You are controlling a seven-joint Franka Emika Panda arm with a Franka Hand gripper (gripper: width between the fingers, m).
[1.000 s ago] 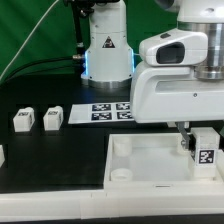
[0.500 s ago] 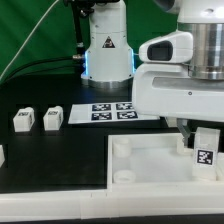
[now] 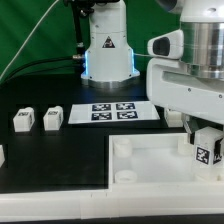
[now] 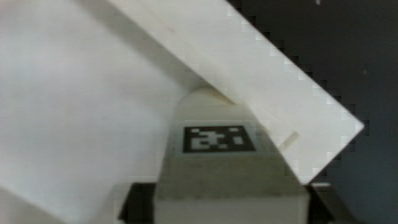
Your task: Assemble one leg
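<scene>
My gripper [image 3: 205,135] is shut on a leg [image 3: 207,147], a small white block with a black-and-white tag, and holds it upright over the near corner, at the exterior view's right, of the large white tray-like piece [image 3: 150,165]. In the wrist view the leg [image 4: 221,150] fills the space between my two dark fingertips [image 4: 137,203], with the tray's raised wall [image 4: 249,70] running behind it. Two more legs [image 3: 24,120] [image 3: 53,117] stand on the black table at the exterior view's left.
The marker board [image 3: 110,112] lies flat behind the tray. The robot's white base [image 3: 107,50] stands at the back. Another white part [image 3: 2,155] shows at the exterior view's left edge. The tray has round sockets [image 3: 122,176] at its corners.
My gripper has turned about its axis with the leg in it; the tag now faces slightly differently. The tray has shifted slightly; the other parts have not moved.
</scene>
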